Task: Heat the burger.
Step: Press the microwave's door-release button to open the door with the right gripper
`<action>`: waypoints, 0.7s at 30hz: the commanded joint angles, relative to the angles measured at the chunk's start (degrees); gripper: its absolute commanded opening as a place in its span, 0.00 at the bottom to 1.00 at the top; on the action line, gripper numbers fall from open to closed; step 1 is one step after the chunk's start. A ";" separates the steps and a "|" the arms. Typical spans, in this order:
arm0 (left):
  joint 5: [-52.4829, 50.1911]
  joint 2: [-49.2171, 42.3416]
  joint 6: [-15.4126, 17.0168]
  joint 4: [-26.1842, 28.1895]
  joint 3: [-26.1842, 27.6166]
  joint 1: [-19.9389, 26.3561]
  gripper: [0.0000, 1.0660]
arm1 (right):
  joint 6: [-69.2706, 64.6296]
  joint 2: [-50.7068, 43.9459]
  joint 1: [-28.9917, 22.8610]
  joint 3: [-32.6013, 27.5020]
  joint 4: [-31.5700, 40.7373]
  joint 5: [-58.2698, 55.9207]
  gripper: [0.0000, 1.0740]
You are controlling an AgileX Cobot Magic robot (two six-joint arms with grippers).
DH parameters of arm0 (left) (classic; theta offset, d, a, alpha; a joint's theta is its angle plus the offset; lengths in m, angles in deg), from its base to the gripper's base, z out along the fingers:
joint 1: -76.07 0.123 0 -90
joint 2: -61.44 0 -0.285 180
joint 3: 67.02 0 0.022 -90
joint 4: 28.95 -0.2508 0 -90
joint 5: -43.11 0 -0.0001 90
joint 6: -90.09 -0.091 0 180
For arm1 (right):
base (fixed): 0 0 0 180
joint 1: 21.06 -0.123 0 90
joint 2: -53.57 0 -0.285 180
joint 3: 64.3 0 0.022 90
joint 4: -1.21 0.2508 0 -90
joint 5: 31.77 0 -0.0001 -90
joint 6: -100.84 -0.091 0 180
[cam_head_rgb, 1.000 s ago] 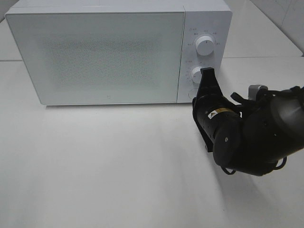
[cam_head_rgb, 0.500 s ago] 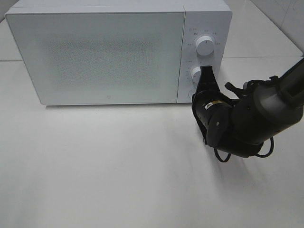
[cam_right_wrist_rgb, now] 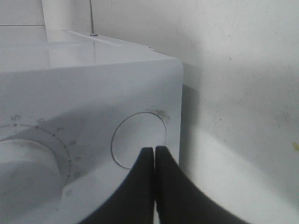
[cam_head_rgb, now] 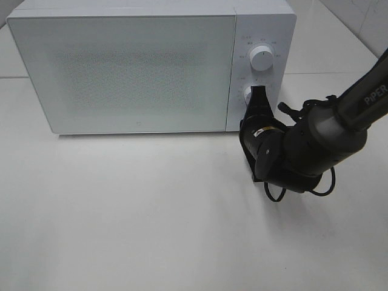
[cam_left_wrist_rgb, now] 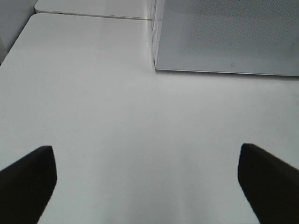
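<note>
The burger is out of view. The white microwave (cam_head_rgb: 121,73) stands at the back of the table with its door closed. My right gripper (cam_head_rgb: 259,92) is shut with nothing in it and points at the control panel. In the right wrist view the right gripper (cam_right_wrist_rgb: 154,150) has its joined tips at the lower edge of the round push button (cam_right_wrist_rgb: 135,133), beside the lower dial (cam_right_wrist_rgb: 23,163). Whether the tips touch the button, I cannot tell. My left gripper (cam_left_wrist_rgb: 149,182) is open over bare table in front of the microwave (cam_left_wrist_rgb: 224,37), holding nothing.
The upper dial (cam_head_rgb: 262,58) sits above the lower dial (cam_head_rgb: 248,94), which the right fingers partly cover. The white table (cam_head_rgb: 121,212) spreads in front of the microwave. A seam between table tops runs past the microwave's right side (cam_head_rgb: 327,73).
The right arm has stretched out and shifted left toward the microwave, bringing its shut fingertips closer to the control panel. The left gripper's state has not changed.
</note>
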 commanded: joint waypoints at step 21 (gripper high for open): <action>-0.63 -0.97 0.00 -0.06 -0.06 -0.34 0.92 | -0.17 1.55 0.80 2.98 1.26 2.92 0.00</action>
